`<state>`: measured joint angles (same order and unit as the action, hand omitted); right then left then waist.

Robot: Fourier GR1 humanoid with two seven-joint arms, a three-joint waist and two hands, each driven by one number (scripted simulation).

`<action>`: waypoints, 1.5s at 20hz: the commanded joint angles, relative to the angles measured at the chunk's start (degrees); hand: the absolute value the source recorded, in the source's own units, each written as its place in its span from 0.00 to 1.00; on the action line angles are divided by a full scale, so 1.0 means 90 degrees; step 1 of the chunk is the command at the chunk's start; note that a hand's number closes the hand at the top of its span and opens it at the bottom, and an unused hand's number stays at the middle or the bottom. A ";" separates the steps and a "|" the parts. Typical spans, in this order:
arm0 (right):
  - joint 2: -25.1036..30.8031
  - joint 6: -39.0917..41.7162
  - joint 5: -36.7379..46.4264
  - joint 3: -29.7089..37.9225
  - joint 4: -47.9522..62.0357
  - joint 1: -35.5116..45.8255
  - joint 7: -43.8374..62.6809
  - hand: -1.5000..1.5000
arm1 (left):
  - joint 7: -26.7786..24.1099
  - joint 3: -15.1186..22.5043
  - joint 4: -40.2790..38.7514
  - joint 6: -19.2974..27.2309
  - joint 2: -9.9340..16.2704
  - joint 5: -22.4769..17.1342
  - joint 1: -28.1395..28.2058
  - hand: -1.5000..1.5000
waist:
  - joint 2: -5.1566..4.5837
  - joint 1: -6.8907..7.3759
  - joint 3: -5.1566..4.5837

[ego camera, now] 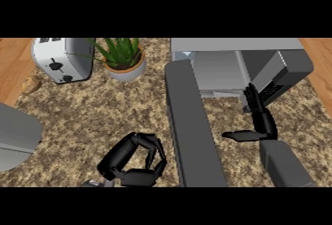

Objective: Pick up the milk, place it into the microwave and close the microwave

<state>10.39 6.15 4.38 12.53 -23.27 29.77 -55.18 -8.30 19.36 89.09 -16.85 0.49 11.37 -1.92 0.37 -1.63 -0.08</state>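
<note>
No milk carton shows anywhere I can see; it may sit inside the microwave (240,66), whose cavity is partly hidden. If it is a carton, I'd expect it light, stiff-walled and a bit slippery, best taken round its sides. I can read no label or writing. My right robot hand (259,125) is released, fingers straight toward the cavity. The open door (191,127) stands between the hands. My left robot hand (133,160) is clenched, grasping nothing, over the counter (84,118).
</note>
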 commanded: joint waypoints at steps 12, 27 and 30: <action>0.0462 0.0988 -0.0741 -0.0327 -0.4342 -0.2761 0.1347 0.00 | -0.0612 0.2296 -0.2542 0.1349 -0.0053 -0.0602 -0.1412 1.00 | 0.0003 -0.0280 -0.0020; 0.0928 0.2282 -0.2000 -0.0261 -0.6570 -0.3504 0.2509 0.00 | -0.0481 0.4255 -0.2748 0.4878 -0.0050 -0.3028 -0.2946 1.00 | -0.0091 -0.0684 -0.0026; 0.1038 0.2439 -0.2232 -0.0257 -0.6616 -0.3086 0.2761 0.00 | -0.0731 0.4035 -0.3044 0.5076 -0.0050 -0.3435 -0.3280 1.00 | -0.0178 -0.0749 -0.0033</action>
<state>18.75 25.99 -14.02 10.66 -81.13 0.64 -31.97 -13.32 55.73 61.82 24.67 0.74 -15.04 -27.86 -0.75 -7.46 -0.31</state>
